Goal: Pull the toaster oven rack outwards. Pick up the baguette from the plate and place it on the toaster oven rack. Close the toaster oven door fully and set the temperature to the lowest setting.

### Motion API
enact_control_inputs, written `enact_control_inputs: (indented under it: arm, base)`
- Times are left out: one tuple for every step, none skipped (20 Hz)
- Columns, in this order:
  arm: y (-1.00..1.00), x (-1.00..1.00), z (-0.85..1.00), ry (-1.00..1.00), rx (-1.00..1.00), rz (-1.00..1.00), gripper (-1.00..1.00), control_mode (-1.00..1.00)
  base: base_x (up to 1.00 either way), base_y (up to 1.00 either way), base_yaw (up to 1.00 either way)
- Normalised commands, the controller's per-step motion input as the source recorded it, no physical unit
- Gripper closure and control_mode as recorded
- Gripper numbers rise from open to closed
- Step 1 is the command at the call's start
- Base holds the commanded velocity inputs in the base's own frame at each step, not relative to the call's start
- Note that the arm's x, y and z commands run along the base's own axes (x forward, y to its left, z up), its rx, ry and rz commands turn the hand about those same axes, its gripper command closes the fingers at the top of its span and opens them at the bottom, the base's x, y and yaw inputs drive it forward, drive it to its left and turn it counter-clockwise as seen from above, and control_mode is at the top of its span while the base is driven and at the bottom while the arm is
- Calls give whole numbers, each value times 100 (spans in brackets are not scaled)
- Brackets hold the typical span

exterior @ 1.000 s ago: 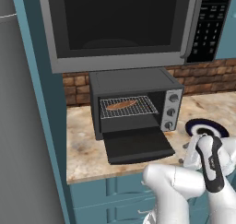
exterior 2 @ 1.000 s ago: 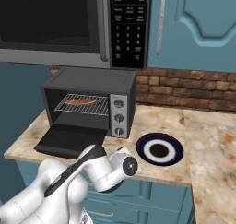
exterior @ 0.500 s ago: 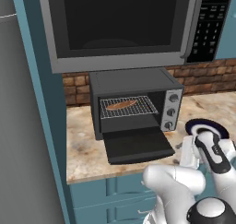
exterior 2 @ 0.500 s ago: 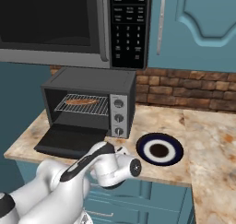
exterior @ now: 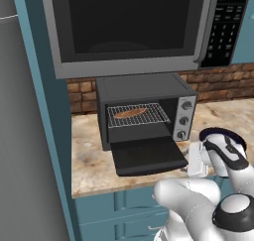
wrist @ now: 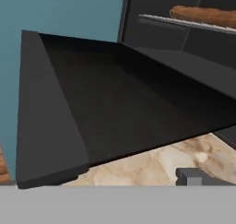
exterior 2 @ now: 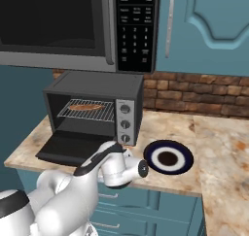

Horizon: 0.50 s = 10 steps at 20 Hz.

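The white arm has swung lower and closer to the dark grey box-shaped toaster oven than a second ago; the oven, bread and plate lie as they did. The small orange-brown baguette rests on the silver wire toaster oven rack inside the oven's cavity. The dark drop-down toaster oven door hangs open, flat out over the speckled stone bench in front of the oven.

The right base view shows what the left one half hides behind the arm: the round dark-blue-rimmed plate on the bench just right of the oven. The hand view looks across the upper face of the open door, with the loaf above it in the oven. One dark fingertip of the tool rises at that view's bottom edge, apparently just below the door's front edge; the tool stands wide and holds nothing.
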Motion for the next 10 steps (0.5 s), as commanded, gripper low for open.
enact_control_inputs:
  arm:
    - [69, 0, -4, -7, 0, -3, -100, -100]
    - [71, 0, -3, -9, 0, -5, -100, -100]
    - [74, 0, -2, -10, 0, -6, -100, -100]
    - [77, 0, 0, -11, 0, -8, -100, -100]
    - [78, 0, 0, -13, 0, -9, -100, -100]
    - [79, 0, 0, -19, 0, -12, -100, -100]
    - [85, 0, 1, -25, 0, -15, -100, -100]
    - [91, 0, 19, -31, 0, -19, -100, -100]
    - [91, 0, 29, -37, -2, -23, -100, -100]
    - [96, 0, 36, -37, -7, -23, -100, -100]
  base:
    - [0, 0, 0]
    - [0, 0, 0]
    - [0, 0, 0]
    - [0, 0, 0]
    - [0, 0, 0]
    - [0, 0, 0]
    - [0, 0, 0]
    - [0, 0, 0]
    - [0, 0, 0]
    - [0, 0, 0]
